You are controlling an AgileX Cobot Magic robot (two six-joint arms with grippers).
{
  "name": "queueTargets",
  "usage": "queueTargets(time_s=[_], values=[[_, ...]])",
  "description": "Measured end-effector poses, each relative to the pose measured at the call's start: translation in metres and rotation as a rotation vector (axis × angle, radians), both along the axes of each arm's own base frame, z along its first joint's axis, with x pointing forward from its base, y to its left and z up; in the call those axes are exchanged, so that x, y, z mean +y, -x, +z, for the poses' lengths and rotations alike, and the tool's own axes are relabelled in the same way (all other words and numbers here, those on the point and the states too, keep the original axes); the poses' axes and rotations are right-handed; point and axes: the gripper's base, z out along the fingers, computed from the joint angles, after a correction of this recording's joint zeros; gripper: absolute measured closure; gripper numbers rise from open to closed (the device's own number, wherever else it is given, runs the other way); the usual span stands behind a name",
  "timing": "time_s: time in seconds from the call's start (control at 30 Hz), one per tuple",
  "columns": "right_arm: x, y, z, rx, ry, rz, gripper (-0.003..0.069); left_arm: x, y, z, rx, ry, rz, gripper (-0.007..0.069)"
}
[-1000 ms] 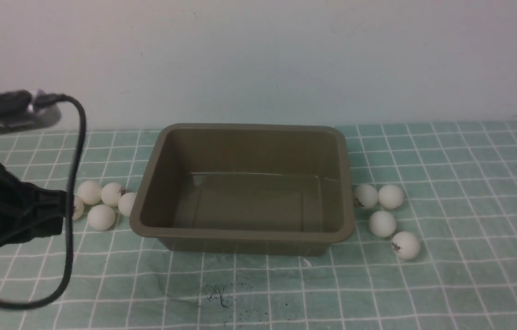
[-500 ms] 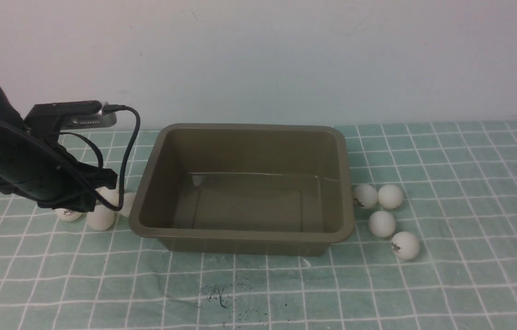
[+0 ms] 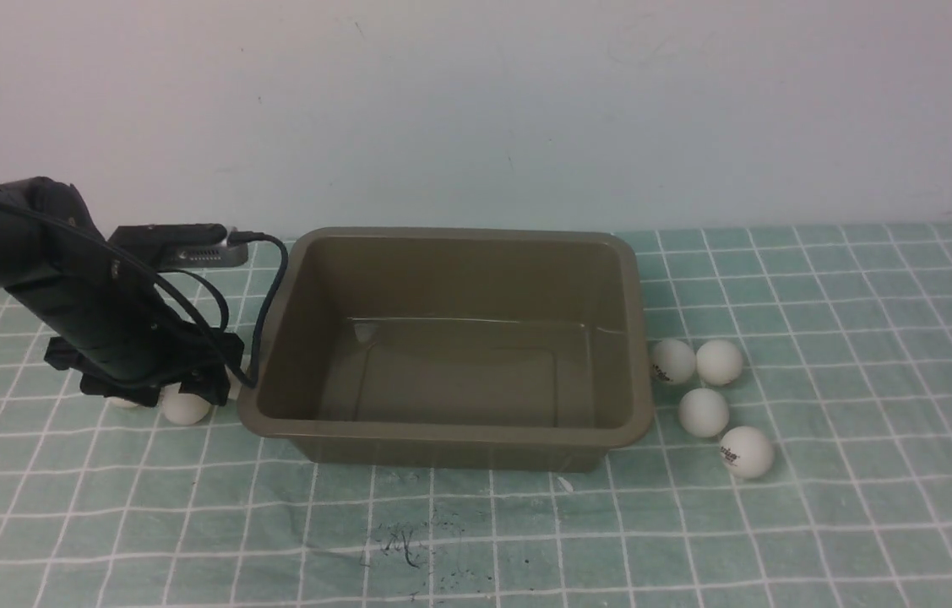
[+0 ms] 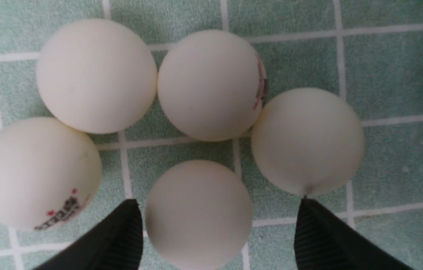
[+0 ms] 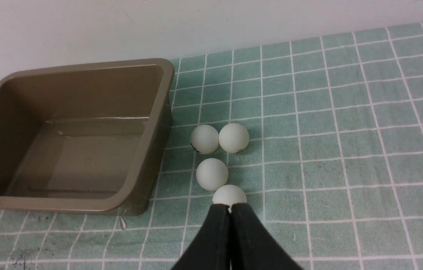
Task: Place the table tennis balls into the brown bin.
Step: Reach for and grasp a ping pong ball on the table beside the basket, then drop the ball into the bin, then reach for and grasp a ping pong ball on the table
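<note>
**One table tennis ball (image 4: 198, 213) being bracketed by the left gripper (image 4: 217, 204)**

The left arm (image 3: 45, 270) is being held low at the brown bin's (image 3: 442, 431) nine o'clock, over a cluster of five balls (image 4: 207, 86), its fingers being held apart. The right gripper (image 5: 230, 207) is being held with fingers pressed together; four balls (image 3: 704, 412) are lying at the bin's three o'clock. All is being borne by a green checked cloth (image 3: 864, 523) before a pale wall (image 3: 526, 101).

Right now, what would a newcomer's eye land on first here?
The empty brown bin sits centre on the green checked cloth. The open left claw hangs over five table tennis balls at the bin's left; four more balls lie at its right.
</note>
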Motion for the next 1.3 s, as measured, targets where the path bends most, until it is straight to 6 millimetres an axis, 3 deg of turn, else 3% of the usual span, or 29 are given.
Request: queueTargets(time_s=[0.13,0.23,0.33,0.43,0.6,0.7,0.77,0.9,1.03,1.07,1.17,1.23,1.3], values=[[0.000,-0.004,-0.002,0.016,0.002,0.000,0.0673,0.000,-0.002,-0.014,0.025,-0.001,0.001,0.0179],[0.001,-0.010,-0.005,0.053,0.003,0.002,0.0673,0.000,-0.002,-0.015,0.026,-0.002,0.001,0.0278],[0.002,-0.016,-0.006,0.090,0.015,0.011,0.0673,0.000,0.001,-0.010,0.047,0.001,0.001,0.0274],[0.006,-0.032,-0.010,0.188,0.049,0.057,0.0669,0.000,0.013,0.014,0.081,-0.010,-0.012,0.0272],[0.017,-0.076,-0.026,0.343,0.060,0.155,0.0626,-0.004,0.037,0.082,-0.028,-0.001,-0.023,0.0272],[0.020,-0.096,-0.038,0.404,0.081,0.186,0.0589,-0.015,0.047,0.108,-0.105,0.038,-0.033,0.0272],[0.023,-0.129,-0.056,0.486,0.103,0.216,0.0513,-0.037,0.054,0.127,-0.180,0.095,-0.082,0.0272],[0.030,-0.166,-0.077,0.544,0.142,0.252,0.0376,-0.073,0.053,0.118,-0.180,0.135,-0.198,0.0272],[0.051,-0.201,-0.109,0.606,0.225,0.332,0.0195,-0.103,0.044,0.085,-0.106,0.143,-0.263,0.0249],[0.051,-0.201,-0.109,0.606,0.225,0.332,0.0195,-0.103,0.043,0.083,-0.103,0.143,-0.264,0.0249],[0.066,-0.221,-0.135,0.654,0.287,0.373,0.0105,-0.108,0.038,0.068,-0.076,0.133,-0.265,0.0105],[0.068,-0.228,-0.147,0.685,0.290,0.355,0.0087,-0.104,0.035,0.072,-0.084,0.106,-0.276,0.0043],[0.067,-0.234,-0.160,0.713,0.309,0.345,0.0083,-0.094,0.031,0.086,-0.102,0.071,-0.270,0.0030]])
